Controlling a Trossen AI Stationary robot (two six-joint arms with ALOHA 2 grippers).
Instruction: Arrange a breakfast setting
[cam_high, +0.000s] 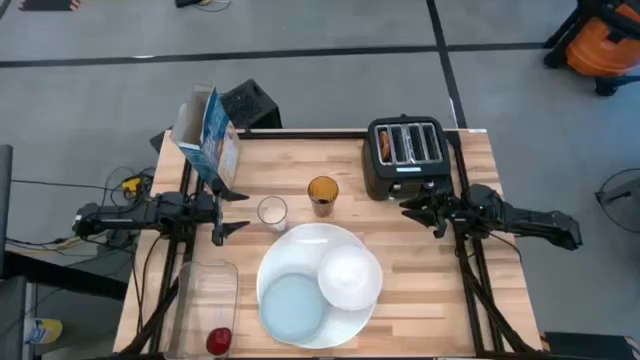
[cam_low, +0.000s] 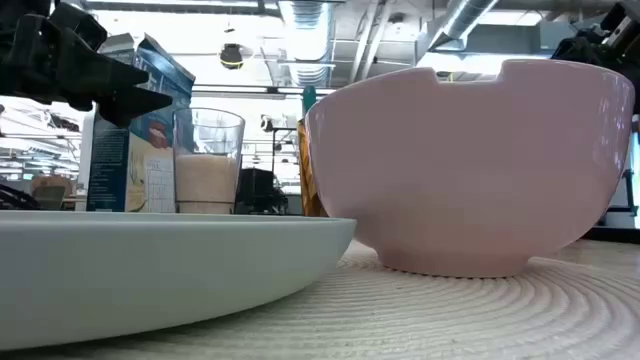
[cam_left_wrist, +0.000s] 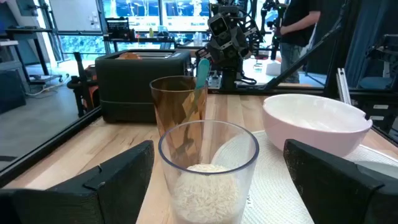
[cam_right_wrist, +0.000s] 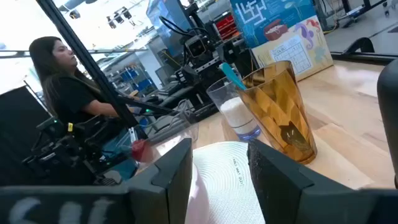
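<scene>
The large white placemat (cam_high: 335, 240) lies at the table's near middle. On it sit the small pale-blue plate (cam_high: 293, 305) and the empty white bowl (cam_high: 349, 276). The blue cereal box (cam_high: 210, 135) stands at the far left. A clear glass (cam_high: 271, 211) with white grains stands just past my open left gripper (cam_high: 246, 211). A blue-handled spoon (cam_left_wrist: 202, 71) stands in an amber glass (cam_high: 322, 192). A browned bagel (cam_high: 385, 145) sticks up from a toaster slot. The red apple (cam_high: 219, 341) lies in a clear tub. My right gripper (cam_high: 412, 206) is open and empty near the toaster. No orange flakes show.
The black four-slot toaster (cam_high: 405, 155) stands at the far right. The clear plastic tub (cam_high: 208, 295) lies at the near left. A person (cam_right_wrist: 68, 93) sits beyond the table's left side, and another stands beyond its right side (cam_left_wrist: 298, 25). Bare wood shows at the near right.
</scene>
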